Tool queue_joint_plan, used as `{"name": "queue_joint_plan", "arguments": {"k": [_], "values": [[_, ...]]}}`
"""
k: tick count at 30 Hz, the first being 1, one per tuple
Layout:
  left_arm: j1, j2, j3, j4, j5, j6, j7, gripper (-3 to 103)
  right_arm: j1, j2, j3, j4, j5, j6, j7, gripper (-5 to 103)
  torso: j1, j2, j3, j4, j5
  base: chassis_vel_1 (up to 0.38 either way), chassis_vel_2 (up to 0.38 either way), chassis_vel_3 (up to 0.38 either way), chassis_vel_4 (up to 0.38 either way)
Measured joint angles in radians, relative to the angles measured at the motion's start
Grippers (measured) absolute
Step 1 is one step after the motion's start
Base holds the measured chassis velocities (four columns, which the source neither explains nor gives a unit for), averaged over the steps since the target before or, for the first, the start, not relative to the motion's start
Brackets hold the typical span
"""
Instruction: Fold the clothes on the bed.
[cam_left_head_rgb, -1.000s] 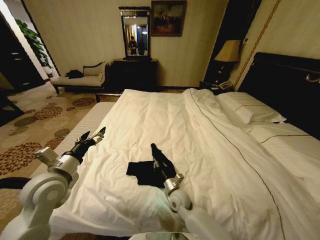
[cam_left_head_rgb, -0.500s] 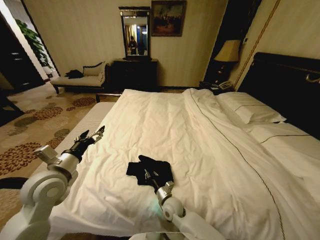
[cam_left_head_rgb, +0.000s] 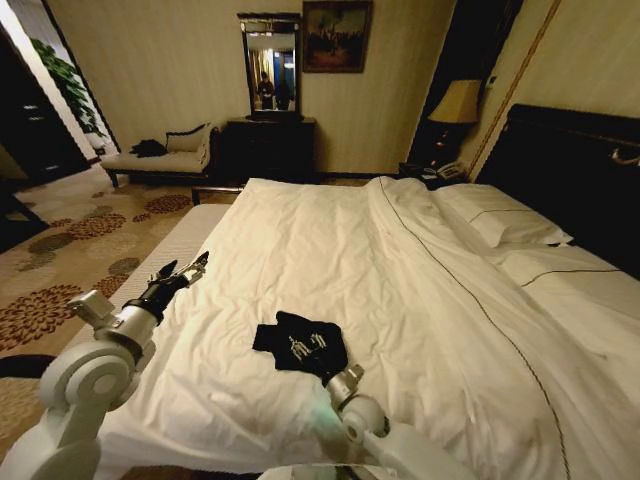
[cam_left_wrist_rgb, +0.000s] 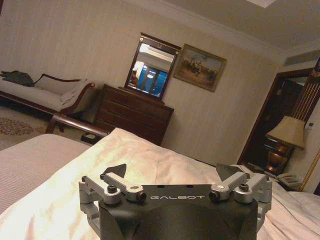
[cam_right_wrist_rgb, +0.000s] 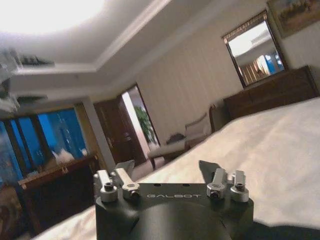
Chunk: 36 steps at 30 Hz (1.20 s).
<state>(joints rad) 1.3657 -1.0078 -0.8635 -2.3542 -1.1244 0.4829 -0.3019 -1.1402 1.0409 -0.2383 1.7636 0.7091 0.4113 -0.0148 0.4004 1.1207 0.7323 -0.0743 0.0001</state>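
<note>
The clothes are one small black T-shirt (cam_left_head_rgb: 298, 345), lying crumpled on the white duvet of the bed (cam_left_head_rgb: 400, 280) near its front edge. My right arm's silver wrist (cam_left_head_rgb: 346, 384) sits at the shirt's near edge. In the right wrist view, my right gripper (cam_right_wrist_rgb: 166, 170) is open with nothing between its fingers, just above the duvet. My left gripper (cam_left_head_rgb: 186, 270) hangs open over the bed's left edge, well apart from the shirt. It holds nothing in the left wrist view either, where it (cam_left_wrist_rgb: 171, 172) points across the bed.
A long padded bench (cam_left_head_rgb: 165, 255) runs along the bed's left side. Pillows (cam_left_head_rgb: 500, 215) and the dark headboard (cam_left_head_rgb: 570, 160) are on the right. A chaise longue (cam_left_head_rgb: 160, 150), a dresser (cam_left_head_rgb: 265, 150) and a lamp (cam_left_head_rgb: 457, 103) stand by the far wall.
My right gripper has opened and shifted a little over the shirt. The shirt still lies under the gripper's silver fingers. The left arm has hardly moved.
</note>
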Motion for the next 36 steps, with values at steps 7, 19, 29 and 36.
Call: {"name": "queue_joint_plan", "arguments": {"k": [7,19,29,36], "values": [[0.019,0.000,-0.009,-0.016,0.002,0.000,0.000,100,0.035,0.025,0.004,-0.041,0.140,-0.061,0.040,96,0.000,0.000,0.000,0.0000,-0.0001,0.000,0.000,0.000,0.000],[0.076,0.005,-0.088,-0.059,-0.016,0.004,-0.001,100,0.111,0.063,-0.086,-0.004,0.353,-0.283,0.240,100,0.000,0.000,0.000,0.0000,-0.0002,0.000,0.000,0.000,0.000],[0.102,0.001,-0.115,-0.082,-0.018,0.004,-0.001,100,0.153,0.078,-0.209,0.005,0.327,-0.314,0.222,100,0.000,0.000,0.000,0.0001,-0.0001,0.000,0.000,0.000,0.000],[0.110,-0.006,-0.124,-0.089,-0.016,0.004,-0.002,100,0.190,0.073,-0.264,0.007,0.320,-0.311,0.164,100,0.000,0.000,0.000,0.0001,-0.0002,0.000,0.000,0.000,0.000]]}}
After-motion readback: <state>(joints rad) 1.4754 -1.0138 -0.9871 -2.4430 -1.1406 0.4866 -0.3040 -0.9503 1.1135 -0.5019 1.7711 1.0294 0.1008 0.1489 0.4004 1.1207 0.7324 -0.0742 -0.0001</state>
